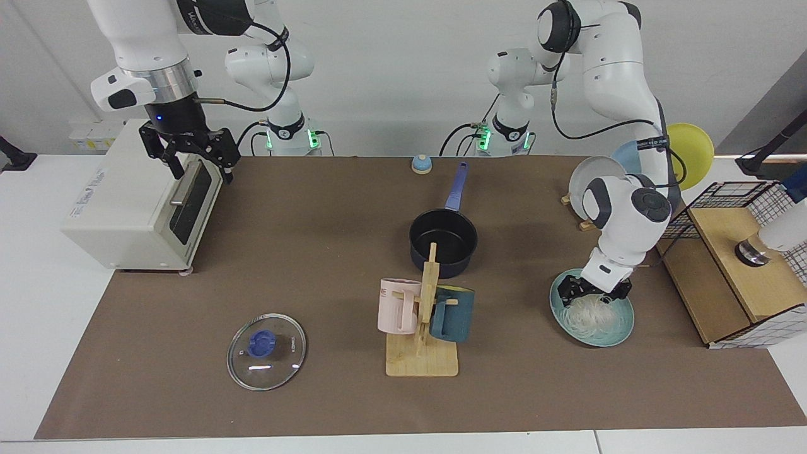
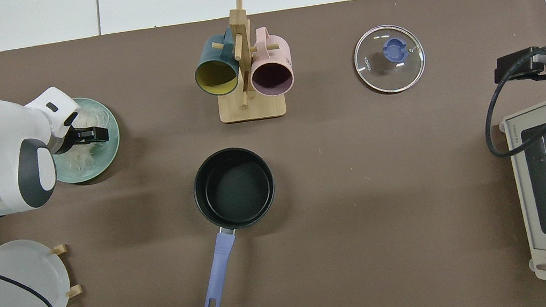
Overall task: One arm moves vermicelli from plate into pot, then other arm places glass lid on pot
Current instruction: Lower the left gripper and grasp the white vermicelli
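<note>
The left claw (image 1: 593, 292) sits down in the vermicelli (image 1: 592, 313) on the plate (image 1: 621, 331), its fingers spread around the strands' far edge. The right claw (image 1: 189, 151) waits, fingers apart, above the toaster oven (image 1: 132, 202).

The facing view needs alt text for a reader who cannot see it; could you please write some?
The left gripper reaches down into the vermicelli on the teal plate, fingers apart. The dark pot sits empty mid-table and the glass lid lies flat nearer the camera. The right gripper waits open above a toaster oven.
</note>
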`<state>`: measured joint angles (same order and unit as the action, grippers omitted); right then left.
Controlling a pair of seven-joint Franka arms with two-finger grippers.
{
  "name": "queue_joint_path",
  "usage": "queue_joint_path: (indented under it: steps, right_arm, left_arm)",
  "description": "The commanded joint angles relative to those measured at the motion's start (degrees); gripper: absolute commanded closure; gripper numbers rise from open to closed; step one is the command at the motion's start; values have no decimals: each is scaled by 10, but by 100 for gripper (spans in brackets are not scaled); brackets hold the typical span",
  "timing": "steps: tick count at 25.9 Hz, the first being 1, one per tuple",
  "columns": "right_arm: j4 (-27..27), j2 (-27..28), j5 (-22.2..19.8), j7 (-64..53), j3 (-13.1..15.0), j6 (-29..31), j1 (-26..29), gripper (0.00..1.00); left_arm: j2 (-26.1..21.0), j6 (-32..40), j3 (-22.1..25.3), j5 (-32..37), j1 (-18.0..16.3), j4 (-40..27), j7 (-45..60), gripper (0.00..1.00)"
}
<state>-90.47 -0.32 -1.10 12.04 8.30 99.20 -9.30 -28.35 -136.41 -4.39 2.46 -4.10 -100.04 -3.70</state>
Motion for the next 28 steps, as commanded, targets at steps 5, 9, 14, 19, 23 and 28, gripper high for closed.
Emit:
queue_joint_path:
  steps: [5, 9, 14, 19, 23, 28]
  right_arm:
    - [1, -1, 5, 4, -3, -1, 7, 0]
    - [1, -1, 5, 4, -4, -1, 7, 0]
    - [1, -1, 6, 4, -3, -1, 7, 0]
    - [1, -1, 5, 4, -3, -1, 7, 0]
    - [1, -1, 5, 4, -4, -1, 7, 0]
    - [1, -1, 6, 4, -3, -1, 7, 0]
  left_arm:
    - [-7, -20, -2, 23, -6, -5, 13, 100]
    - [-7, -17, -2, 23, -7, -3, 12, 100]
    - [-5, -9, -3, 25, -13, 3, 12, 100]
    - [21, 50, -4, 25, -12, 27, 12, 100]
    - [43, 104, -9, 26, -11, 44, 12, 100]
    - [101, 174, -11, 24, -3, 46, 11, 100]
